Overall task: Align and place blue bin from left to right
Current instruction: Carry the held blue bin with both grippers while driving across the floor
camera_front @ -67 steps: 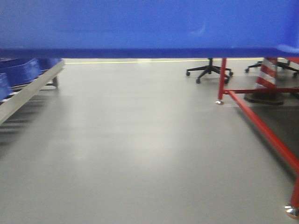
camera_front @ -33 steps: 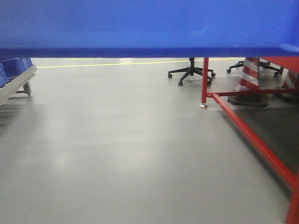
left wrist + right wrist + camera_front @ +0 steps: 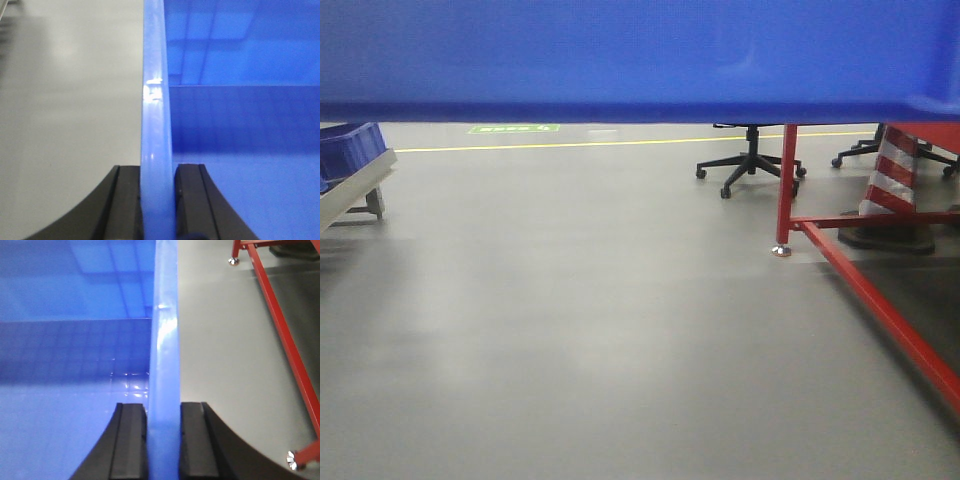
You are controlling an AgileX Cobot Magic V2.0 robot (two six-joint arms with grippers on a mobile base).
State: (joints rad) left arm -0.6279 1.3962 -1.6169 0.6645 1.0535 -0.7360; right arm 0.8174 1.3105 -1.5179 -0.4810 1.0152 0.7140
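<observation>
The blue bin [image 3: 640,60] hangs off the floor and fills the top band of the front view, its underside a dark edge across the frame. My left gripper [image 3: 157,200] is shut on the bin's left rim [image 3: 156,100], one black finger outside the wall and one inside. On the other side my right gripper [image 3: 163,440] is shut on the right rim [image 3: 165,330] in the same way. Both wrist views look down into the bin's blue interior [image 3: 240,150]. Neither gripper shows in the front view.
A red metal frame [image 3: 860,290] runs along the floor at the right, with a striped cone [image 3: 890,190] behind it and office chairs [image 3: 750,165] farther back. A grey rack with other blue bins [image 3: 345,150] stands at the far left. A yellow floor line [image 3: 570,145] crosses behind.
The front view has swung. The left rack slid toward the left edge. The red frame and chairs shifted left, then back right. A green floor marking came into sight. Both grips look unchanged.
</observation>
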